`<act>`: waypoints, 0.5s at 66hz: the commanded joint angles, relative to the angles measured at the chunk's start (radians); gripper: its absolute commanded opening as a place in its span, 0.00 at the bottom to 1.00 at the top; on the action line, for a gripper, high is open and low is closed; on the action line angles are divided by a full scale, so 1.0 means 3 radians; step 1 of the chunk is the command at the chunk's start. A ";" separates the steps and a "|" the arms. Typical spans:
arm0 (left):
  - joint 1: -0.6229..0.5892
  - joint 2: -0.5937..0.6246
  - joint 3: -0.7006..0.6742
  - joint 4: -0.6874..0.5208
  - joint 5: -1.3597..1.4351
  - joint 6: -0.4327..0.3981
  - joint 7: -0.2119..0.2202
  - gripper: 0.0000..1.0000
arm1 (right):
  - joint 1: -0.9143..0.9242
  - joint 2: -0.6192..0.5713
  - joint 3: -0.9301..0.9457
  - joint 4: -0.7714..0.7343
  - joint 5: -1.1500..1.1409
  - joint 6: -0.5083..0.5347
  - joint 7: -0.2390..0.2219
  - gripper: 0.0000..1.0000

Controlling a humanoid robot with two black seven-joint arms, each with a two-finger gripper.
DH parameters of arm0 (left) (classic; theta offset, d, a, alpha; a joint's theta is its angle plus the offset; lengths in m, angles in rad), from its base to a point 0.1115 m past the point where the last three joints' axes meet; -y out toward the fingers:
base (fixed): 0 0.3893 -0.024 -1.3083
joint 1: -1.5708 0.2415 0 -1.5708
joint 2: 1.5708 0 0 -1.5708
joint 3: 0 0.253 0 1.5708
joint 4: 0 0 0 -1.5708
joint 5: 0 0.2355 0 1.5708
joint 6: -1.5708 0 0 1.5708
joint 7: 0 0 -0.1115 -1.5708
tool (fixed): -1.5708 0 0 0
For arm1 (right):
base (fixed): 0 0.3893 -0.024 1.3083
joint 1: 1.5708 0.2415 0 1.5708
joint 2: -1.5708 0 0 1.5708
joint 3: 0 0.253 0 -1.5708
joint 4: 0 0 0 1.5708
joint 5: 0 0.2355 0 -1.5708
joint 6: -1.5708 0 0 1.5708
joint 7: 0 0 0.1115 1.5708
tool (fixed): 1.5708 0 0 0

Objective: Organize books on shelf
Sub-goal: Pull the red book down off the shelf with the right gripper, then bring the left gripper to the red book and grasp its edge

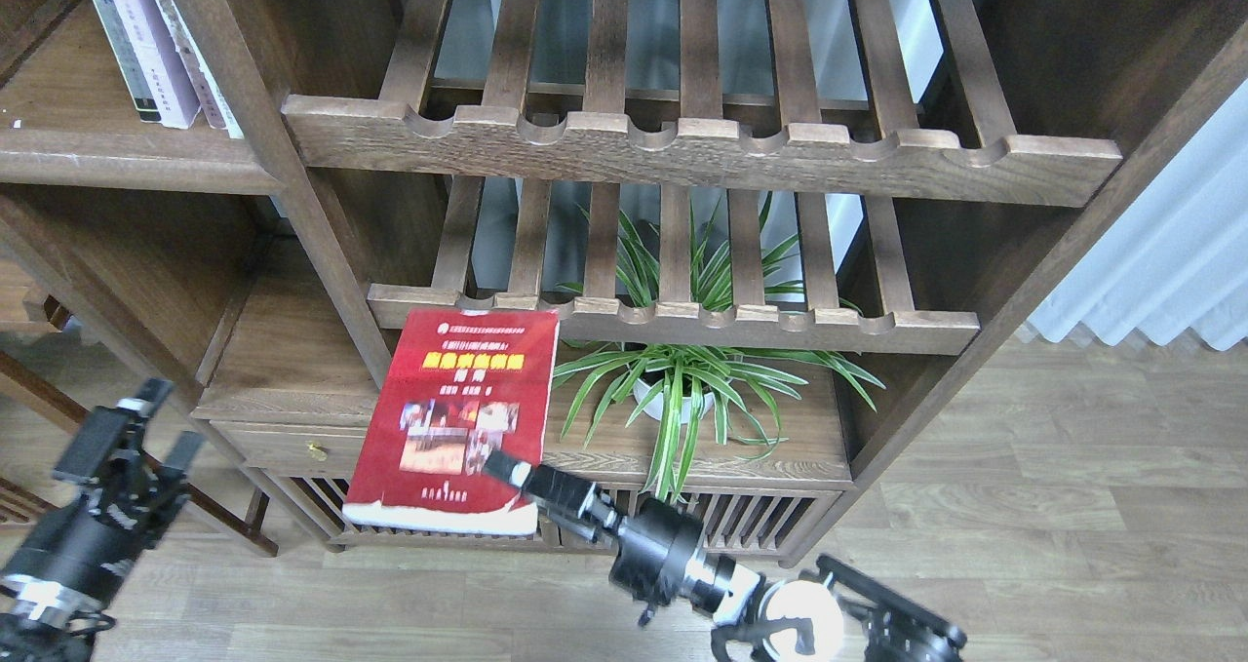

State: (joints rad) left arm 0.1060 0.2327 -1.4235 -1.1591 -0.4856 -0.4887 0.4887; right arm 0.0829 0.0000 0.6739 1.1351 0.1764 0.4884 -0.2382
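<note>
The red book (pixel 448 418), with a yellow title and photos, is held cover up and tilted in front of the low cabinet. Its top edge is near the lower slatted rack. My right gripper (pixel 505 471) is shut on the book's lower right part, with one finger (pixel 499 465) lying on the cover. My left gripper (pixel 161 426) is open and empty at the lower left, away from the book. The flat plank shelf (pixel 117 160) is at the upper left. A pale lavender-white book (pixel 146 48) stands upright on it among other pale spines. The black-bordered book is out of view.
Two slatted racks with notched front rails (pixel 702 145) (pixel 682 326) fill the middle bay. A spider plant in a white pot (pixel 673 389) stands on the cabinet top beneath them. A drawer with a brass knob (pixel 314 450) is left of the book. A curtain (pixel 1160 262) hangs at right.
</note>
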 commanded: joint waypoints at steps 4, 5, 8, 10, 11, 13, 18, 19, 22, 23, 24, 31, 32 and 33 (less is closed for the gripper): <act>0.0025 0.0155 0.0546 -0.0155 -0.0329 0.0000 0.0000 0.99 | -0.0046 0.0000 0.0039 -0.0036 -0.0015 0.0001 -0.0137 0.05; 0.0025 0.0165 0.0577 -0.0165 -0.0345 0.0000 0.0000 0.99 | -0.0046 0.0000 0.0039 -0.0036 -0.0015 0.0001 -0.0142 0.05; 0.0020 0.0221 0.0797 -0.0201 -0.0442 0.0000 0.0000 0.99 | -0.0051 0.0000 0.0039 -0.0036 -0.0015 0.0001 -0.0162 0.05; 0.0020 0.0252 0.0869 -0.0216 -0.0463 0.0000 0.0000 0.99 | -0.0062 0.0000 0.0039 -0.0036 -0.0015 0.0001 -0.0172 0.05; 0.0020 0.0272 0.0930 -0.0227 -0.0468 0.0000 0.0000 0.99 | -0.0067 0.0000 0.0039 -0.0036 -0.0015 0.0001 -0.0183 0.05; 0.0020 0.0298 0.1007 -0.0232 -0.0468 0.0000 0.0000 0.99 | -0.0067 0.0000 0.0029 -0.0036 -0.0015 0.0001 -0.0188 0.05; 0.0000 0.0359 0.1268 -0.0258 -0.0468 0.0000 0.0000 0.99 | -0.0082 0.0000 -0.0002 -0.0030 -0.0015 0.0001 -0.0218 0.05; 0.0000 0.0365 0.1288 -0.0258 -0.0468 0.0000 0.0000 0.99 | -0.0082 0.0000 -0.0007 -0.0030 -0.0015 0.0001 -0.0218 0.05; -0.0016 0.0375 0.1344 -0.0263 -0.0468 0.0000 0.0000 0.99 | -0.0087 0.0000 -0.0012 -0.0025 -0.0025 0.0001 -0.0254 0.05; -0.0016 0.0370 0.1355 -0.0263 -0.0468 0.0000 0.0000 0.99 | -0.0087 0.0000 -0.0012 -0.0025 -0.0031 0.0001 -0.0264 0.05; -0.0016 0.0375 0.1360 -0.0268 -0.0468 0.0000 0.0000 0.99 | -0.0087 0.0000 -0.0012 -0.0025 -0.0031 0.0001 -0.0270 0.05; -0.0021 0.0370 0.1437 -0.0303 -0.0468 0.0000 0.0000 0.98 | -0.0113 0.0000 -0.0017 -0.0020 -0.0112 0.0001 -0.0305 0.05; -0.0021 0.0365 0.1462 -0.0304 -0.0468 0.0000 0.0000 0.98 | -0.0123 0.0000 -0.0017 -0.0020 -0.0128 0.0001 -0.0305 0.05; -0.0021 0.0365 0.1477 -0.0304 -0.0468 0.0000 0.0000 0.98 | -0.0123 0.0000 -0.0022 -0.0020 -0.0128 0.0001 -0.0305 0.05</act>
State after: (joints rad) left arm 0.1013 0.3433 -1.0112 -1.2434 -0.6259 -0.4887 0.4887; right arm 0.0548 0.0000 0.6699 1.1281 0.1574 0.4889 -0.3230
